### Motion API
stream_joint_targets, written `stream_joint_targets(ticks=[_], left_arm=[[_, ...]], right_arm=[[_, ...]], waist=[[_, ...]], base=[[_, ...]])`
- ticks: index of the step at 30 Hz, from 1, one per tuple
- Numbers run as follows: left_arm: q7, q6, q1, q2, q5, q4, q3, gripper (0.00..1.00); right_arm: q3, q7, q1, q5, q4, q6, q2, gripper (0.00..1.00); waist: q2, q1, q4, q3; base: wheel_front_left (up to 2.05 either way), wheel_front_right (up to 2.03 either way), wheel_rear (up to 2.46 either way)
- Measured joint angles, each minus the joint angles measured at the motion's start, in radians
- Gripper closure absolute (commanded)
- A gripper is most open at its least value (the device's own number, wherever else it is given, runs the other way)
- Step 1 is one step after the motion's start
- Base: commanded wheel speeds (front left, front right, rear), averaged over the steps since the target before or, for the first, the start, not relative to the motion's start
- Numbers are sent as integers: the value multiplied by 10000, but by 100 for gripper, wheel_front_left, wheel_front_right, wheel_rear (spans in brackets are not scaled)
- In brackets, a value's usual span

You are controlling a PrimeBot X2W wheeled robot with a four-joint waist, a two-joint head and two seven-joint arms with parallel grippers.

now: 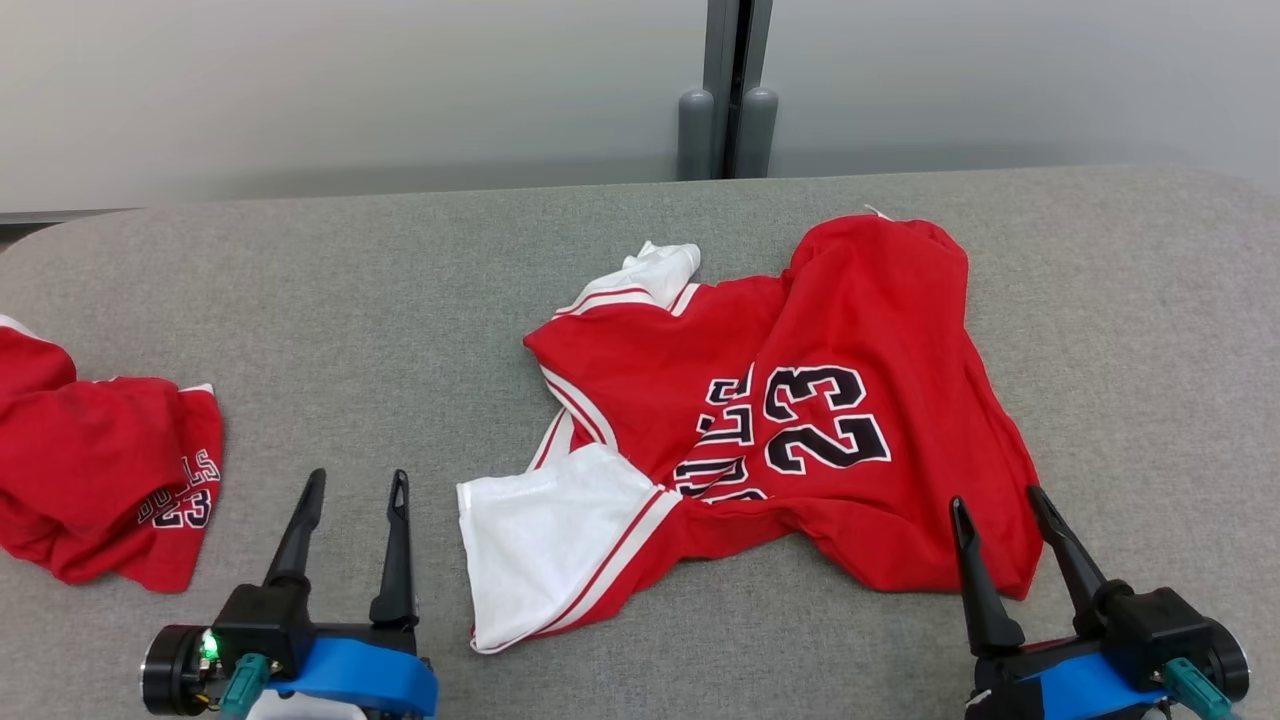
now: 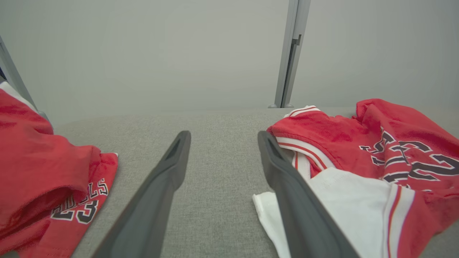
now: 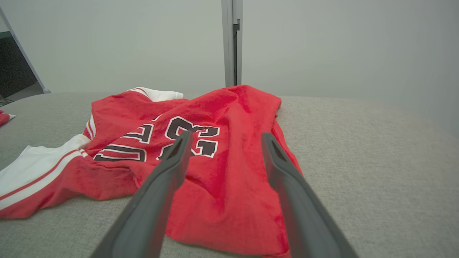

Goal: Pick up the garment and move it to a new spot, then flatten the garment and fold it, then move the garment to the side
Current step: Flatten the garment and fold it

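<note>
Head view: your garment (image 1: 800, 330) lies crumpled mid-table (image 1: 400, 290), sleeve toward 7 o'clock. Left gripper (image 1: 358, 478) at 7, right gripper (image 1: 998, 498) at 5, fingers of both spread, empty (probably flanking near edge for pickup). Second red garment (image 1: 100, 470) at 9.

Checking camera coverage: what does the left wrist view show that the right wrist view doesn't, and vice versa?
Left wrist view adds the open fingers of the left gripper and the BULLS 23 print on the second red garment beside them. Right wrist view adds the open fingers of the right gripper above the near hem of the jersey, plus bare table to its right. Both share the crumpled red jersey, its white sleeve and the post at the wall.
</note>
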Motion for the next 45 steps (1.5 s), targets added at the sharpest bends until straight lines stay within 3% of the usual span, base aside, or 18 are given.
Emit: stream_joint_targets(ticks=[7, 15, 23, 33, 34, 36, 45], left_arm=[[0, -104, -475, 128, 35, 1026, -391, 0], [0, -148, -1361, 364, -219, 3097, -901, 0], [0, -199, -1959, 585, -840, 4815, -1879, 0], [-31, -199, -2737, 700, -1532, 5632, -2901, 0], [-31, -199, -2814, 700, -1597, 5682, -2949, 27], [-29, -201, -2931, 740, -1672, 5760, -2987, 100], [-15, -136, -3345, 986, -1666, 4897, -2406, 100]], right_arm=[[163, 0, -121, 88, 52, 0, 4, 0], [416, 4, -294, 121, 263, 0, 10, 0], [431, 2, -467, 159, 399, 0, 10, 0], [537, 2, -608, 203, 495, 0, 10, 0], [548, 2, -611, 203, 508, 0, 10, 0], [560, 2, -614, 203, 527, 0, 10, 0], [522, 0, -608, 249, 546, 0, 10, 0]], waist=[[0, 0, -133, 116], [0, 0, -434, 281], [0, 0, -708, 408], [0, 0, -853, 536], [0, 0, -863, 540], [0, 0, -882, 537], [0, 0, -829, 490]], base=[[0, 0, 0], [0, 0, 0], [0, 0, 0], [0, 0, 0], [0, 0, 0], [0, 0, 0], [0, 0, 0]])
